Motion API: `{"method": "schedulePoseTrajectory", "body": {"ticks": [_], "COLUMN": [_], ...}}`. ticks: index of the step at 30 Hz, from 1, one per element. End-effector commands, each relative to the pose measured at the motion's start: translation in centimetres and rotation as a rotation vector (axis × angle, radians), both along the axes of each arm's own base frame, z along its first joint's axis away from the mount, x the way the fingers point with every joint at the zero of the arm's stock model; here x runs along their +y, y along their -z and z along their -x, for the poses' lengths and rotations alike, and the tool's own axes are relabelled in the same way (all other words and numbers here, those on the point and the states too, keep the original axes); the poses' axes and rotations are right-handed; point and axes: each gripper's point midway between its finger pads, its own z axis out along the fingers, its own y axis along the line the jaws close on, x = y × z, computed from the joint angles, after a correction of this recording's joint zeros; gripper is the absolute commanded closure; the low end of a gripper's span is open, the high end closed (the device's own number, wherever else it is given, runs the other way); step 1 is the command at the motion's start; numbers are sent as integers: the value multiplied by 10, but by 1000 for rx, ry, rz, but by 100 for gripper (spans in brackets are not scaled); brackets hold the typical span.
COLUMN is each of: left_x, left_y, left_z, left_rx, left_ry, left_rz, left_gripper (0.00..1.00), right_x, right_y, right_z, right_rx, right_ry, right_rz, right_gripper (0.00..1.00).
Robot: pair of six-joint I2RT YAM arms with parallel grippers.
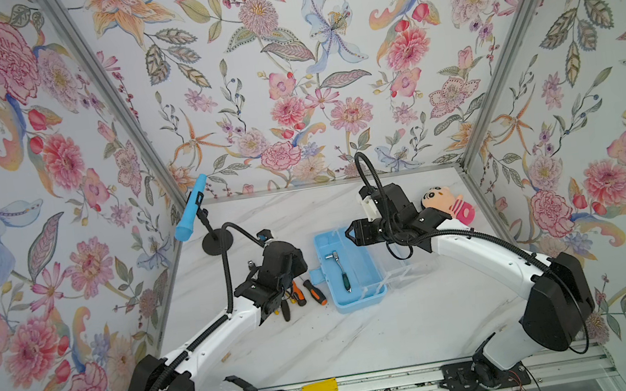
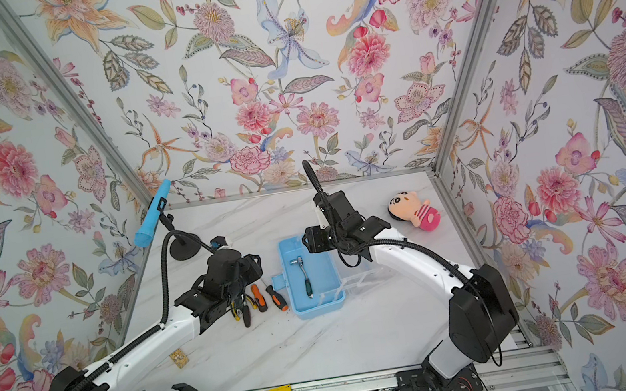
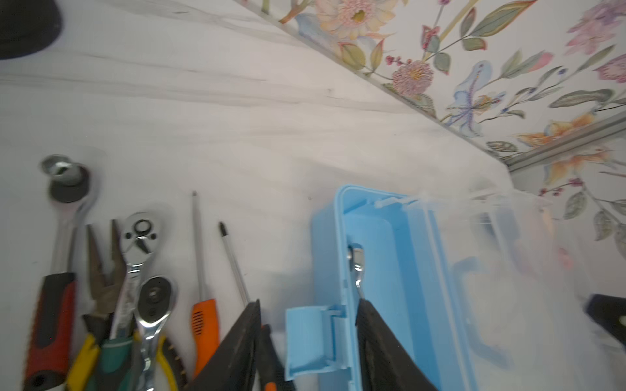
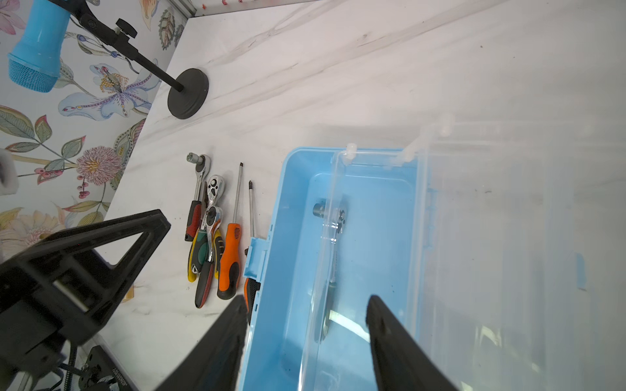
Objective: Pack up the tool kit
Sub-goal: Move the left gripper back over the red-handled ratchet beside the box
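The light-blue tool kit box [image 1: 361, 303] [image 2: 320, 309] stands mid-table, its clear lid [image 1: 396, 272] swung open to the right. One chrome ratchet [image 1: 341, 270] [image 4: 333, 216] lies inside. Left of the box lie screwdrivers [image 4: 232, 257], yellow-handled pliers [image 3: 101, 270] and more ratchets [image 3: 139, 237]. My left gripper [image 3: 308, 303] is open, one finger over the screwdrivers, the other over the box, the latch [image 3: 311, 338] below between them. My right gripper [image 1: 350, 233] [image 4: 306, 301] hangs open above the box's far end, holding nothing.
A blue microphone [image 1: 191, 210] on a black stand [image 1: 218, 242] is at the back left. A plush doll [image 2: 414, 208] lies at the back right behind my right arm. A yellow block [image 1: 319, 389] sits on the front rail. Floral walls close in three sides.
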Motion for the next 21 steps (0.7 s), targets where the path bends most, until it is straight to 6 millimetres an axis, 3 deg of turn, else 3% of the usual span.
{"method": "schedulePoseTrajectory", "body": {"ticks": [1,8,21], "left_x": [49,99,118], "left_y": [24,50,93], "left_z": [15,-6,-35], "left_rx": [72,170,240], "left_ry": [-69,-133,-131], "left_rz": [-144,-235,-251], "left_gripper": [46,46,58], "right_x": [1,10,6], "right_y": [-14,-7,0], "right_z": [-4,-12,-17], "right_rx": [-39,-15,-2], "right_ry": [-4,-18,3], "right_rz": [4,4,10], "right_gripper": [42,42,41]}}
